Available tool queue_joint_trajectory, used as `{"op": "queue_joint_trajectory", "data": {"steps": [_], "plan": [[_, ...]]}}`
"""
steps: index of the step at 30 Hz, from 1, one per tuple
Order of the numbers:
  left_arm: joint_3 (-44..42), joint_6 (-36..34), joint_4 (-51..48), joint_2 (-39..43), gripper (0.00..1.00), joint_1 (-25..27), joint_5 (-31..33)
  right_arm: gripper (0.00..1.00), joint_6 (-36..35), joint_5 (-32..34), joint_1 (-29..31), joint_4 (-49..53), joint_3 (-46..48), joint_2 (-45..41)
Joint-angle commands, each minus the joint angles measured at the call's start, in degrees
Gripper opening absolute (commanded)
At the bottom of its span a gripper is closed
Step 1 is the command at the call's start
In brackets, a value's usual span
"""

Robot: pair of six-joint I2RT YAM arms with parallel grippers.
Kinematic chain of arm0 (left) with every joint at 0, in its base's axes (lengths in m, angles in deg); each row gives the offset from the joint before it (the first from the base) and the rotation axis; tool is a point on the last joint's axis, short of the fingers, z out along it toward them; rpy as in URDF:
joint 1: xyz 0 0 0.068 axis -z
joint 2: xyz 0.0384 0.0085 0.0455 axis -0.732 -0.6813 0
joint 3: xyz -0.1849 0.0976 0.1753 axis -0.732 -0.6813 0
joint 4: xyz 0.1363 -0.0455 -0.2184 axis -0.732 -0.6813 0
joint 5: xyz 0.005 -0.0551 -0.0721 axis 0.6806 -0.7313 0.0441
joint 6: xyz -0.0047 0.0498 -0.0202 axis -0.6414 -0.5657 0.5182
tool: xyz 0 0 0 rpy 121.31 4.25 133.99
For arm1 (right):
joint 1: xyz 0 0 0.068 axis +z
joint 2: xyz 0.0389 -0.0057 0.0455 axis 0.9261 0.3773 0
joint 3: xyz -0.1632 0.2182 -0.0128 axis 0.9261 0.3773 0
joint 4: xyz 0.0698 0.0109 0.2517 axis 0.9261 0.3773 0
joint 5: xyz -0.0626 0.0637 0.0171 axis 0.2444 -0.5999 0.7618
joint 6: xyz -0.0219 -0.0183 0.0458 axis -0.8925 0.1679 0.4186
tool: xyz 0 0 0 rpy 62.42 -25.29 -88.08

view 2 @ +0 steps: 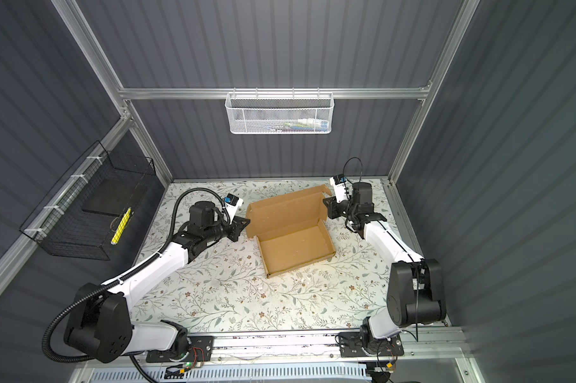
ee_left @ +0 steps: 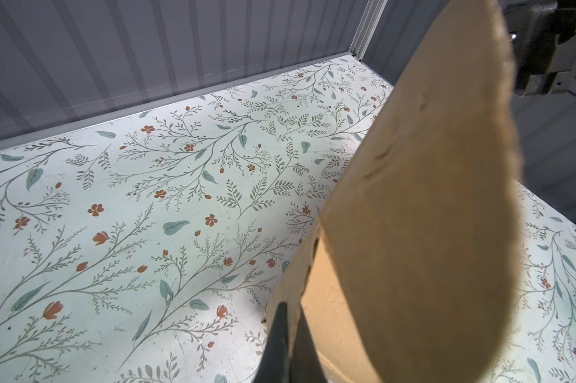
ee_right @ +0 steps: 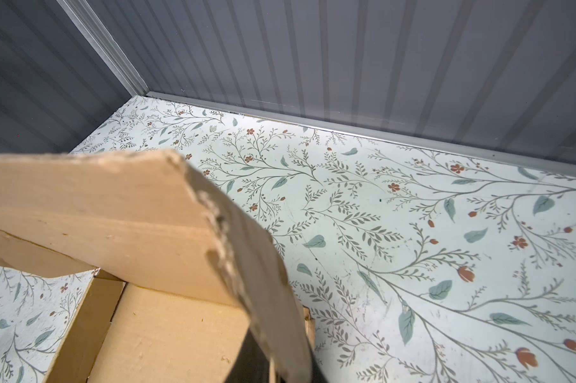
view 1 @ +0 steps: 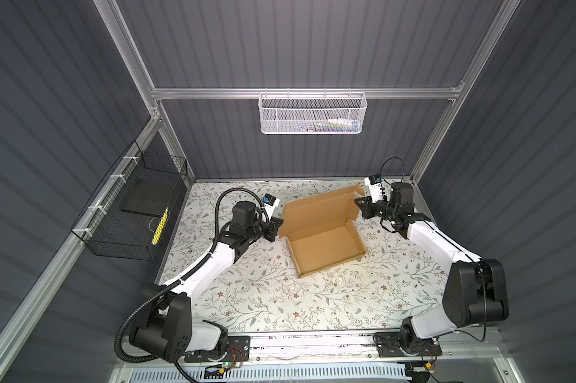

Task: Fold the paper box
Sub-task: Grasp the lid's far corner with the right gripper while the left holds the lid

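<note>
Dark grey ribbed walls and an aluminium frame close in a tabletop [view 1: 280, 298] printed with leafy sprigs and small red flowers. Near its middle, a little toward the back wall, sits the paper box [view 1: 326, 247], plain brown corrugated cardboard turned at an angle to the table's edges. Its shallow tray is already formed, with low walls standing and the floor lying on the table. The lid [view 1: 316, 207] rises from the tray's far wall and leans back, open, with a folded strip along its far edge and a small ear at each end.

The left gripper [view 1: 277, 226] reaches the lid's left end from the side. In the left wrist view its dark fingers [ee_left: 275, 348] are pressed together on the rounded cardboard ear, which stands up from between them. The right gripper [view 1: 360, 203] meets the lid's right end near the far corner. In the right wrist view one dark finger [ee_right: 243, 363] shows on one face of the ragged-edged ear and another on the opposite face, so this claw appears to pinch the ear too, though the cardboard hides the fingertips.

A white mesh basket [view 1: 311, 114] hangs on the back rail with small items inside. A black wire basket [view 1: 137, 212] is tied to the left rail and holds a flat dark slab and a yellow stick-like thing.
</note>
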Motion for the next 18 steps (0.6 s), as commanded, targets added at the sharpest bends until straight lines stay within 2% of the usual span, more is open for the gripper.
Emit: {"op": "queue_joint_trajectory", "data": {"steps": [1, 4, 18], "plan": [[2.64, 0.1, 1.32, -0.97, 0.0, -0.53, 0.88, 0.1, 1.09, 3.2, 0.64, -0.9, 1.02, -2.7], [3.41, 0.27, 1.47, -1.83, 0.04, -0.53, 2.91, 0.08, 1.95, 4.98, 1.8, -0.32, 1.58, -3.75], [4.78, 1.52, 2.47, -3.62, 0.29, -0.62, 3.35, 0.07, 6.53, 19.05, 8.28, 1.0, 6.54, -8.96]]}}
